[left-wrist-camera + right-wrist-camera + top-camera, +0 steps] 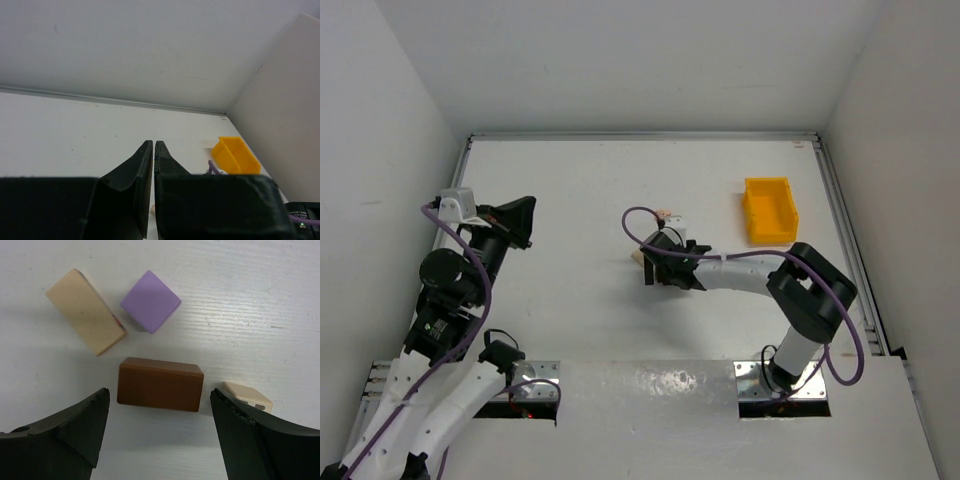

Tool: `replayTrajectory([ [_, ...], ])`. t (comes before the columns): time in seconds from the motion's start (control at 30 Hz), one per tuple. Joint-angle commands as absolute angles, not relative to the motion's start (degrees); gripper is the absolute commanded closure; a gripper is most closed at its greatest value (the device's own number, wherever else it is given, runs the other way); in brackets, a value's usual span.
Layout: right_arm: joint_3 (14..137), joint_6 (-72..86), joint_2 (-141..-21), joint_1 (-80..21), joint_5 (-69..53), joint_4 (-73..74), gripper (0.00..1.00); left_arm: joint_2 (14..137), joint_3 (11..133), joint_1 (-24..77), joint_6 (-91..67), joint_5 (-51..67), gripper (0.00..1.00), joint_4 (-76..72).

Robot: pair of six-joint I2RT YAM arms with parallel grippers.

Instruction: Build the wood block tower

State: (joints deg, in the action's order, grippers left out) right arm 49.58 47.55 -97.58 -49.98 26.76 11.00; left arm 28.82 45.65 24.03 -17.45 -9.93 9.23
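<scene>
In the right wrist view a dark brown block (160,384) lies flat on the white table. A purple block (150,301) and a long light tan block (85,311) lie just beyond it, apart from each other. A small pale tan block (245,394) lies at the right, partly hidden by my right finger. My right gripper (160,392) is open and empty above the table, its fingers either side of the brown block and not touching it. From above, the right gripper (665,266) hides most of the blocks. My left gripper (153,143) is shut and empty, raised at the left (523,220).
A yellow plastic bin (769,208) stands at the back right and also shows in the left wrist view (235,155). White walls enclose the table on three sides. The right arm's purple cable loops over the middle.
</scene>
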Motion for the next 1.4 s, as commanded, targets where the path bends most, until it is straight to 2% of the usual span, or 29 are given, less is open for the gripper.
replayTrajectory([
  [0.0, 54.7, 42.5, -94.7, -50.3, 25.3, 12.9, 0.2, 29.4, 46.3, 24.5, -17.5, -10.3, 0.96, 8.1],
  [0.23, 64.8, 29.6, -92.5, -49.1, 26.6, 17.2, 0.22, 28.9, 46.4, 24.4, -17.5, -10.6, 0.92, 8.2],
  [0.53, 92.2, 22.7, -102.6, -41.1, 22.1, 21.0, 0.22, 28.8, 46.5, 24.9, -17.3, -12.9, 0.91, 9.0],
  [0.87, 95.0, 26.5, -103.0, -38.7, 16.2, 21.7, 0.22, 29.7, 45.4, 25.0, -16.3, -15.9, 0.91, 8.5],
  [0.97, 92.0, 28.5, -100.4, -37.7, 14.5, 18.0, 0.23, 30.7, 45.1, 25.0, -16.3, -15.2, 0.92, 8.0],
  [1.1, 97.7, 32.6, -102.1, -34.5, 4.9, 21.0, 0.24, 31.9, 45.3, 25.0, -16.1, -14.9, 0.92, 7.6],
  [1.2, 97.5, 33.1, -100.5, -33.0, 2.5, 20.3, 0.25, 32.0, 45.4, 25.0, -16.0, -14.9, 0.92, 7.9],
  [1.33, 99.4, 33.8, -102.5, -31.6, 0.2, 22.6, 0.34, 30.5, 45.1, 25.0, -16.0, -15.3, 0.92, 7.8],
  [1.37, 98.9, 32.3, -101.9, -31.6, 0.2, 23.5, 0.42, 29.9, 45.1, 25.0, -16.1, -15.3, 0.92, 7.8],
])
